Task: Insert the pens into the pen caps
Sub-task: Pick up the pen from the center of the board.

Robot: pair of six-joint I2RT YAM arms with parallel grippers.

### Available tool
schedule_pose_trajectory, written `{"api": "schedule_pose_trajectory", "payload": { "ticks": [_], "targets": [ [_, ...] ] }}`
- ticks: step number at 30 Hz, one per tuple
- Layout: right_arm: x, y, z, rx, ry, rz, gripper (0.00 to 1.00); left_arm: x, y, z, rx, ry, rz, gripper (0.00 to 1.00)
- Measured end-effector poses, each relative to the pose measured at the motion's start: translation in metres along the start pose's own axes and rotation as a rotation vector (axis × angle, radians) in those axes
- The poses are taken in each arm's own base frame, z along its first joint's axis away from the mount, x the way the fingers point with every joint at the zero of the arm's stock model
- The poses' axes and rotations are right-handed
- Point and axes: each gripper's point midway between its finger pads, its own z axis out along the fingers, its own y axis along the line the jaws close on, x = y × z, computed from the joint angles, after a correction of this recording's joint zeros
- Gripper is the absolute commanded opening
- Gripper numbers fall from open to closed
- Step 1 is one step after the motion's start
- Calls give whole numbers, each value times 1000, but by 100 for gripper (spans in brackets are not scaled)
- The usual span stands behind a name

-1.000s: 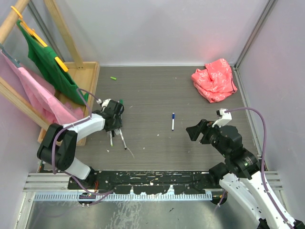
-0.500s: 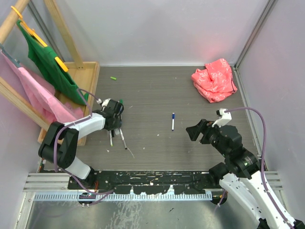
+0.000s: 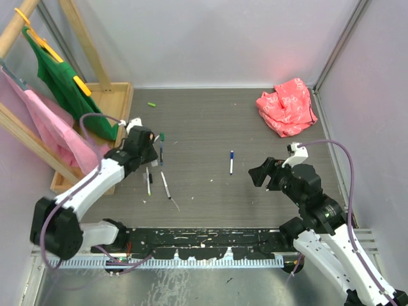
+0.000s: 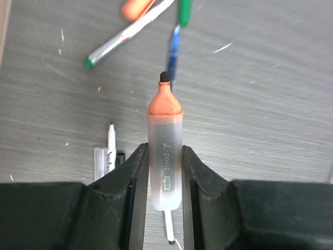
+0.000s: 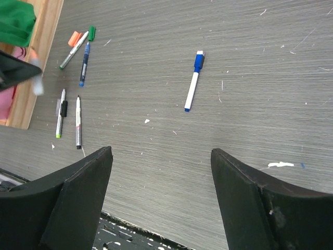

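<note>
The grey surface (image 3: 210, 121) carries everything. Over its left part the left arm (image 3: 95, 182) has come up from the cluster of pens (image 3: 165, 185), where it was bent low a second ago. The left tool (image 4: 165, 153) has narrowed over that second and is now clamped on the barrel of an orange pen (image 4: 165, 125). The pen hangs clear of the surface with its uncapped tip pointing away from the fingers (the barrel is pale, only the shoulder orange). The right tool (image 5: 161, 153) has not altered: it gapes wide with nothing in it, hovering at the right, and a blue pen (image 5: 192, 83) lies on the surface below and ahead of it. The pick-up therefore looks done, and the step in hand is probably bringing this pen to its cap. What seems to be the orange cap (image 5: 74, 38) lies at the far end of the cluster, just beside a green-ended piece (image 5: 91, 33). A lone green cap (image 3: 152, 104) sits well apart toward the back.
</note>
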Motion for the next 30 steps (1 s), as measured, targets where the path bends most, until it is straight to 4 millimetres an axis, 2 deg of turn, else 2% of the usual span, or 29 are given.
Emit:
{"api": "schedule_pose_trajectory", "payload": {
  "ticks": [3,5,8,13,18,23,27,30],
  "targets": [
    [0,3,2,-5,18,-6,82,-33,-14,-37,100,-101,-4,0],
    [0,7,3,-26,26,-12,82,-55,-28,-68,202,-171,-11,0],
    [-2,17,3,-79,22,-17,82,-72,-43,-105,329,-235,-20,0],
    [-11,39,1,-187,-3,-24,79,-71,-62,-158,514,-277,-18,0],
    [-19,47,0,-220,-30,-20,78,-61,-74,-209,667,-310,-46,0],
    [-24,54,6,-241,-35,5,76,-48,-74,-230,745,-305,-95,0],
    [-26,61,11,-266,-29,34,75,-26,-86,-223,756,-238,-76,0],
    [-31,67,11,-287,-43,58,74,-4,-104,-219,760,-186,-22,0]
  ]
}}
